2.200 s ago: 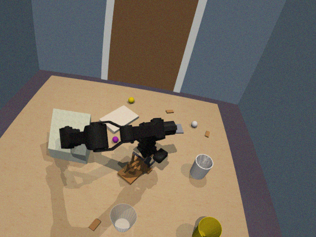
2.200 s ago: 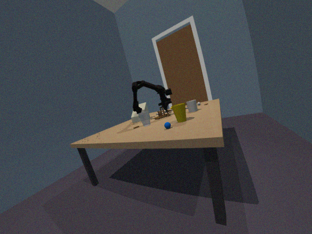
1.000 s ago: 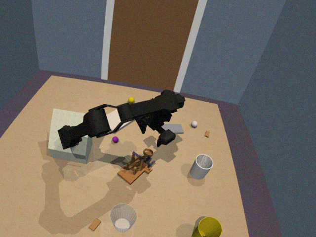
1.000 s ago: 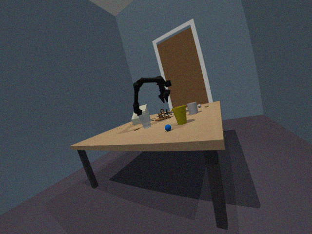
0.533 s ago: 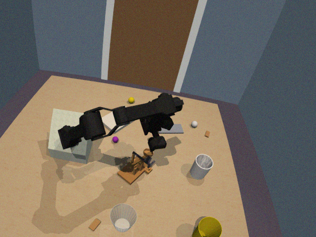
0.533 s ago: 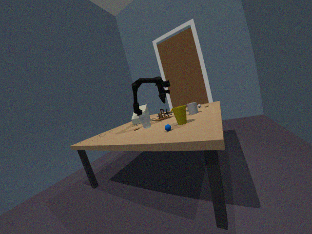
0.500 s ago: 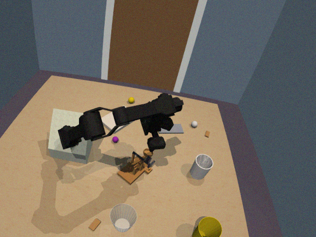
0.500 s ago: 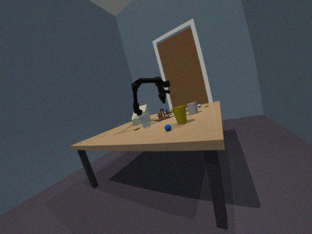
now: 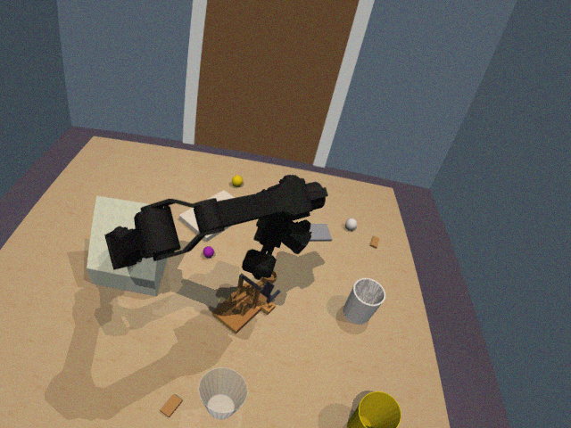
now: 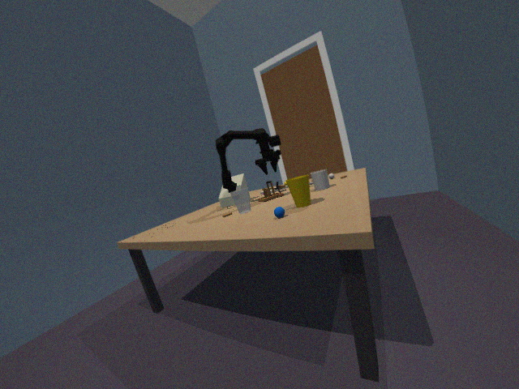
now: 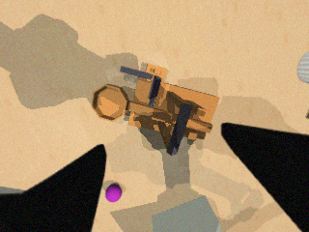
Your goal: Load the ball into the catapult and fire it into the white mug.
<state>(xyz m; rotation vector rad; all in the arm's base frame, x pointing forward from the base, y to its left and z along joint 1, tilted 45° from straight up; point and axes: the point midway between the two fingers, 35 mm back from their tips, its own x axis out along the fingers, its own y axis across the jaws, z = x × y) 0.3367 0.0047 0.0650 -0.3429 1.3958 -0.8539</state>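
The wooden catapult [image 9: 239, 306] [image 10: 268, 193] [image 11: 169, 113] stands mid-table; its round cup [image 11: 111, 101] looks empty in the wrist view. My gripper [image 9: 277, 250] [image 10: 268, 165] [image 11: 164, 138] is open and empty, hanging well above the catapult. A purple ball [image 9: 208, 251] [image 11: 114, 192] lies on the table to one side of the catapult. A yellow ball [image 9: 236, 180] and a white ball [image 9: 351, 224] lie farther back. A blue ball [image 10: 279, 211] lies near the front. A white ribbed cup [image 9: 223, 392] [image 10: 241, 199] and a pale grey-white mug [image 9: 364, 300] [image 10: 320, 179] stand upright.
A yellow mug [image 9: 376, 409] [image 10: 299, 190] stands at the front right. The arm's pale box base [image 9: 111, 221] is at the left. A white slab [image 9: 221, 197] and a grey slab [image 9: 321, 231] lie behind the arm. Small wooden blocks [image 9: 375, 241] [image 9: 170, 405] lie loose.
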